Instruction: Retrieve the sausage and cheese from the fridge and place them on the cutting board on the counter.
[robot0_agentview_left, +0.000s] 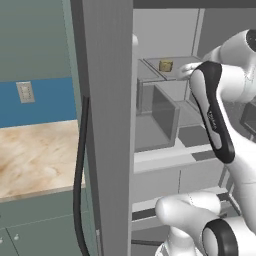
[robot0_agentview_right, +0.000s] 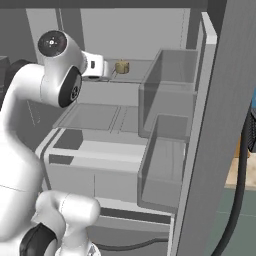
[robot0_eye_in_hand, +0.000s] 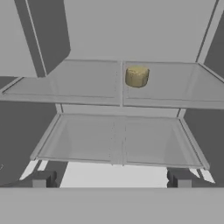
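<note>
Tan-yellow cheese (robot0_eye_in_hand: 137, 76): on upper grey shelf (robot0_eye_in_hand: 78, 81) inside open fridge (robot0_agentview_right: 100, 30), nothing before it. Lower shelf (robot0_eye_in_hand: 144, 140) bare. Gripper (robot0_eye_in_hand: 111, 180): fingers spread wide, holding nothing, facing cheese. Door bins (robot0_agentview_right: 167, 82) at side.

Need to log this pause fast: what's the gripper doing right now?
Gripper: open, holding nothing, facing the cheese on the fridge shelf.

Matt grey steel on the fridge (robot0_agentview_left: 107, 125) door — marbled beige stone-look counter (robot0_agentview_left: 35, 155), waxy tan cheese (robot0_eye_in_hand: 137, 75).
</note>
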